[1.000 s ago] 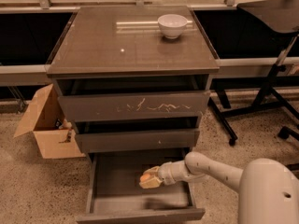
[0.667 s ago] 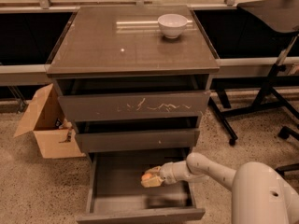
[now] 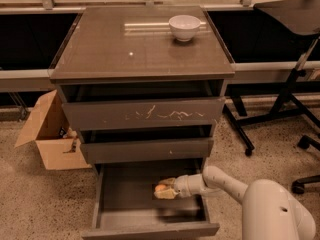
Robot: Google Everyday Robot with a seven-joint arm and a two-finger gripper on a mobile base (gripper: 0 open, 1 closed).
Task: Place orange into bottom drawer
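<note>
Orange (image 3: 160,187) is at the fingers of the gripper (image 3: 165,190), which is opening to let it go, inside the open bottom drawer (image 3: 122,199). Whether the orange touches the drawer floor cannot be told; a shadow is seen just below it. Gripper is placed right of the drawer's middle, nearer the right wall than the left. Arm (image 3: 222,181) is brought in from the right, across the drawer's right wall. Bare drawer floor is left open to the left of the gripper and toward the front edge. Middle drawer (image 3: 145,150) is pushed in, and its lower edge sits just above the gripper, so room overhead is tight. Top drawer (image 3: 145,115), scratched, is pushed in too. Bowl (image 3: 184,26) is set on the cabinet top (image 3: 125,49), near the back right edge. Box (image 3: 50,144) is seen on the ground left of the cabinet, apart from the drawer. Chair legs (image 3: 240,133) are spread to the right.
</note>
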